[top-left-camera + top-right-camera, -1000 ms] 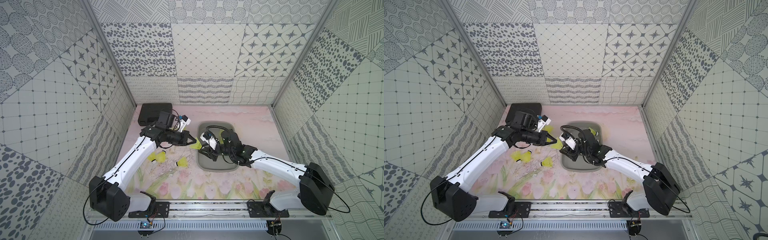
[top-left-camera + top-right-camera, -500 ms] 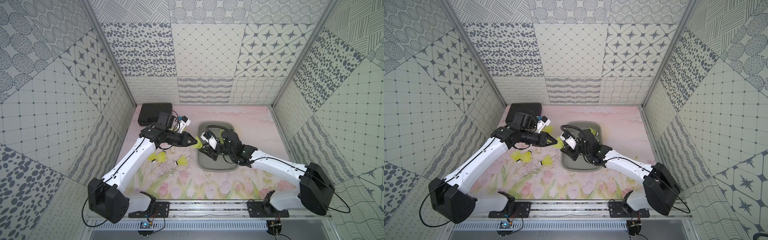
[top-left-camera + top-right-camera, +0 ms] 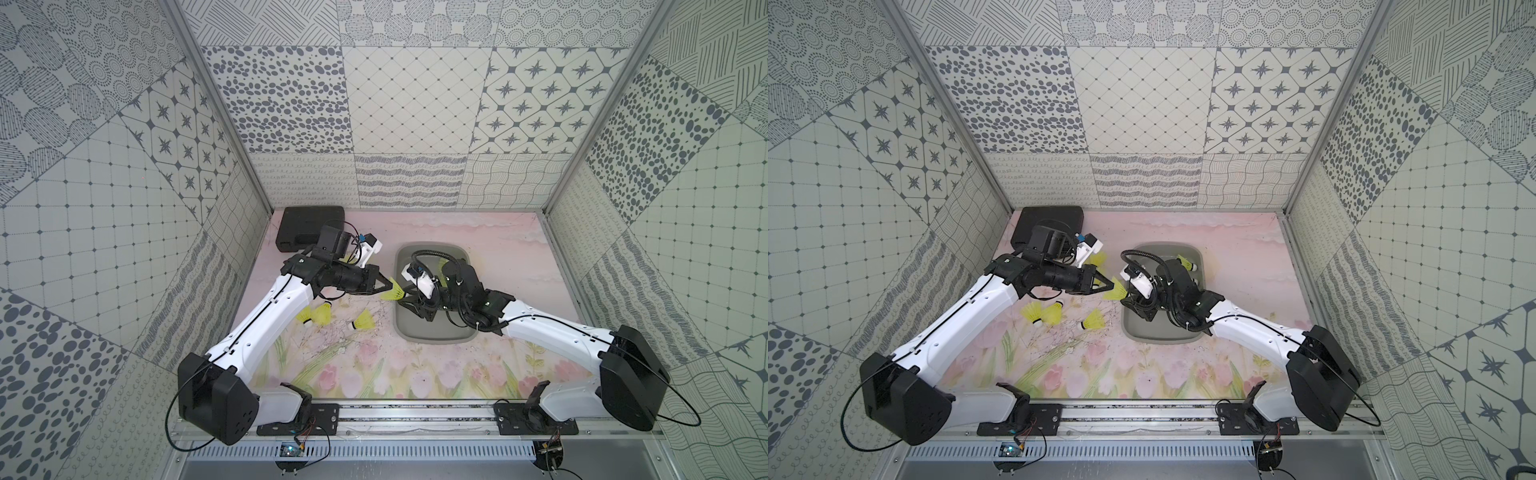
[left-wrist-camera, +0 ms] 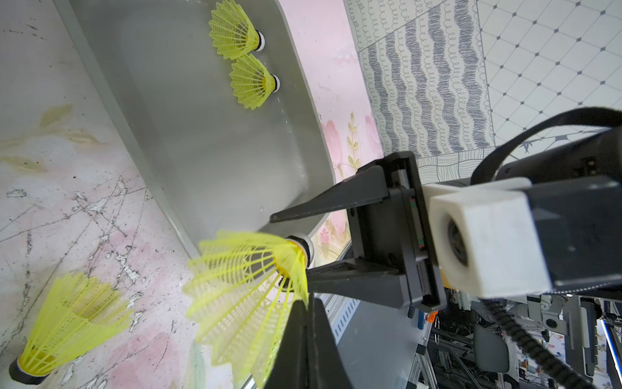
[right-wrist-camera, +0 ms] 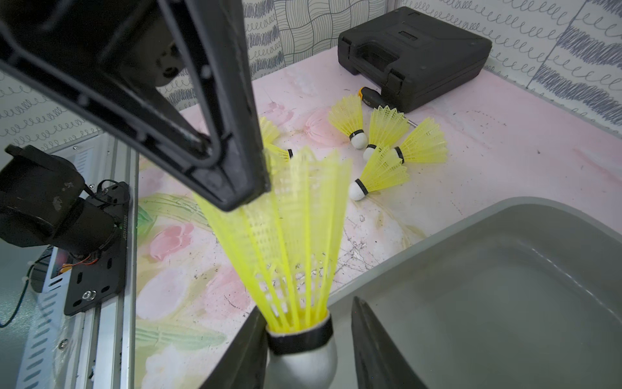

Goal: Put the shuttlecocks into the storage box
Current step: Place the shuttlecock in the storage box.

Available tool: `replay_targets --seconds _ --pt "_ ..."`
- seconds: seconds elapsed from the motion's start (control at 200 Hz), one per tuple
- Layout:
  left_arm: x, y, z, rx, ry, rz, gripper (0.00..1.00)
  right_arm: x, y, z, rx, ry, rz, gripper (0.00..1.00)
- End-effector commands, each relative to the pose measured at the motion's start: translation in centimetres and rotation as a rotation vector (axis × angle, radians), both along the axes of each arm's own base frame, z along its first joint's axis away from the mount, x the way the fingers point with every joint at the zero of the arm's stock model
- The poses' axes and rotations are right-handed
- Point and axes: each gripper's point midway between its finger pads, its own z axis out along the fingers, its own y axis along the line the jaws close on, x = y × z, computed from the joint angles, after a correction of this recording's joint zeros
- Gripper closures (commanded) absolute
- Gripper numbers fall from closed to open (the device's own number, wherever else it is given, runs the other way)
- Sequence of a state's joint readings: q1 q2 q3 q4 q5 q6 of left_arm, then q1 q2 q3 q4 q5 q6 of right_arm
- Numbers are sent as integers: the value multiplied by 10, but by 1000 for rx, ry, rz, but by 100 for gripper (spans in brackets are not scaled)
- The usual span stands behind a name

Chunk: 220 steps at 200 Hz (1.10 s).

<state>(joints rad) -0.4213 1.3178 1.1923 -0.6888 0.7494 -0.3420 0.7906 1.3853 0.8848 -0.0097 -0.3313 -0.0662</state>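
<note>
One neon yellow-green shuttlecock (image 5: 296, 242) hangs over the near-left rim of the grey storage box (image 3: 432, 337). My left gripper (image 4: 304, 303) is shut on the edge of its skirt. My right gripper (image 5: 308, 308) is open around its white cork, one finger against the cork and a gap on the other side. In both top views the two grippers meet tip to tip at this shuttlecock (image 3: 392, 294) (image 3: 1115, 293). Two shuttlecocks (image 4: 235, 30) (image 4: 252, 80) lie inside the box by its far wall. Several more lie on the mat left of the box (image 3: 322, 312) (image 3: 365, 321) (image 5: 387, 128).
A black hard case (image 3: 309, 226) stands in the back left corner, with an orange-and-black screwdriver (image 5: 368, 96) beside it. Patterned walls close in three sides. The arms' metal rail (image 3: 415, 415) runs along the front edge.
My right gripper's jaws have parted around the cork. My left gripper has stayed where it was, still shut on the skirt's edge.
</note>
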Motion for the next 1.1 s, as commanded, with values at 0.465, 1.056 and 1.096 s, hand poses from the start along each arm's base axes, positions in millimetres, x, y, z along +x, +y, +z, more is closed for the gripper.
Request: replay_targets --seconds 0.465,1.056,1.096 --pt "39 -42 -12 -162 -32 257 100 37 -145 5 21 40 -596 36" --pt "54 -95 -67 -169 37 348 100 40 -231 -71 -37 437 -978 39" --pt "55 -100 -72 -167 44 347 100 40 -232 -74 -42 443 -980 40"
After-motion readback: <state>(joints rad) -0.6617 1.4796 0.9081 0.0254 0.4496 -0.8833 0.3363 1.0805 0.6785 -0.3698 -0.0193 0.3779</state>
